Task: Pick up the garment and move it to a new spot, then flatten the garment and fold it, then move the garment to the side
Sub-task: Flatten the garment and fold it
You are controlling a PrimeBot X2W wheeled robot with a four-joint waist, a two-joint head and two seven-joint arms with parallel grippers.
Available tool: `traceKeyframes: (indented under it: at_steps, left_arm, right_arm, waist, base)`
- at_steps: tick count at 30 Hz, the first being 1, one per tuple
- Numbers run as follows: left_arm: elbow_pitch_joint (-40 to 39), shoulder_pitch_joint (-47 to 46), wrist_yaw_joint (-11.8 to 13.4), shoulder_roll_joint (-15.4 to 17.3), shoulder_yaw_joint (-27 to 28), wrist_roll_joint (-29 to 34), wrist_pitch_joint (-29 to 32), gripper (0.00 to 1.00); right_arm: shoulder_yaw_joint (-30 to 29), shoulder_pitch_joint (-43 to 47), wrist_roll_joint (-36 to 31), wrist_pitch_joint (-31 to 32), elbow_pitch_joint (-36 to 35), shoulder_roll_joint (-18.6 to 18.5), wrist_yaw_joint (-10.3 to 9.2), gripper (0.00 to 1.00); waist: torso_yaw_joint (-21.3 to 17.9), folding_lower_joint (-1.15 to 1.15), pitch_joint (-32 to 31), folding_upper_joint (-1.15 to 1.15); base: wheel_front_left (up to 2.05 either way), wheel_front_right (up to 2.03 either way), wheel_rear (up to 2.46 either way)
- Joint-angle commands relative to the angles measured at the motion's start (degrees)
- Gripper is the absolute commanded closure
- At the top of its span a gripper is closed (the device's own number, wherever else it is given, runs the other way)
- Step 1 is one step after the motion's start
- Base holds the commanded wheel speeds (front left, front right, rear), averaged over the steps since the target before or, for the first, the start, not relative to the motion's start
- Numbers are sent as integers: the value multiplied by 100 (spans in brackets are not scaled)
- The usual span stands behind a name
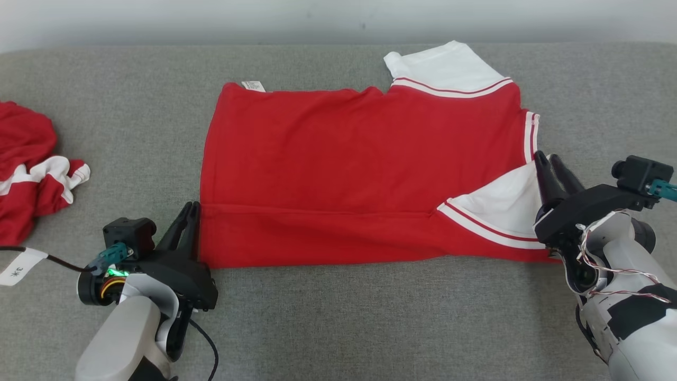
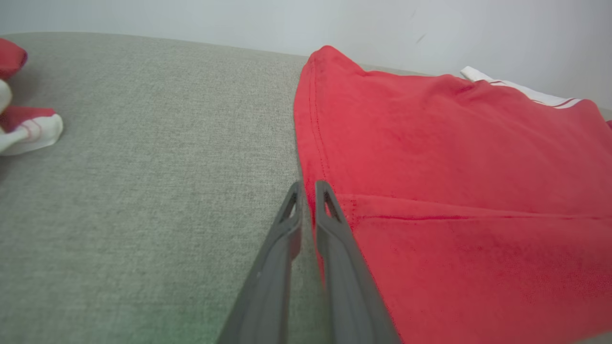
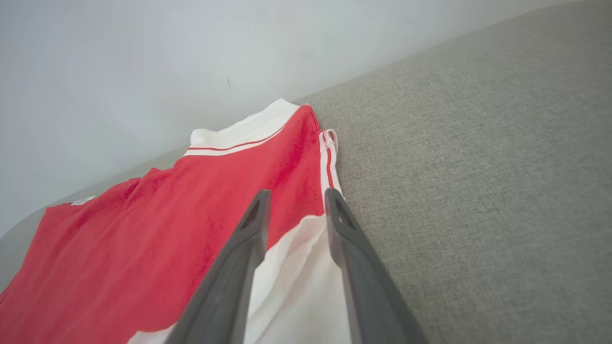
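Centrally, red garment (image 1: pixel 365 174) on grey cushion (image 1: pixel 338 317).

Red garment (image 1: pixel 344 159), white sleeves (image 1: pixel 449 66) red-striped; grey surface (image 1: pixel 370 317); crumpled cloth (image 1: pixel 26 159) red-white; pale wall (image 1: pixel 158 21).

Light is bright, soft and even, with no hard glare; shadows sit close under things, so it comes from above. In the head view the left tool (image 1: pixel 191 207) throws only a faint smudge on the grey table (image 1: pixel 338 317), and the shirt (image 1: pixel 365 169) lays a thin dark line along its near edge. Its red is heavily saturated, so creases read weakly, and the white sleeves verge on washed out. A green lamp (image 1: pixel 113 272) glows on the left wrist, tinting the table at the bottom of the left wrist view. Both wrist views bend the table's far edge. The fingers (image 2: pixel 334 248) blur towards the lens, as do those of the right tool (image 3: pixel 297 193). The head view is sharp throughout.
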Motion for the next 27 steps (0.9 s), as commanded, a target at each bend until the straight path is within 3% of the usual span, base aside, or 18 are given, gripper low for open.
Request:
traceKeyframes:
  at_steps: [1, 10, 17, 27]
  left_arm:
    - [34, -69, -3, 13, 7, 56, -71, 0]
    - [-732, 733, -1, 28, 562, 255, -79, 0]
    - [-1366, 1667, -1, -195, 854, 686, -81, 0]
    - [-1270, 1791, -2, -378, 962, 872, -81, 0]
  right_arm:
    - [94, -14, 114, -210, 38, -71, -12, 0]
    - [819, 586, 132, -868, -253, -417, -12, 0]
    - [1029, 1276, -222, -1113, -422, -680, -12, 0]
    - [928, 1462, -620, -1148, -244, -444, -12, 0]
  waist:
    - [-36, -1, -81, -1]
    - [-121, -1, -418, -1]
    - [-126, -1, -539, -1]
    - [-175, -1, -454, -1]
  base:
    - [0, 0, 0]
    - [0, 0, 0]
    - [0, 0, 0]
    - [0, 0, 0]
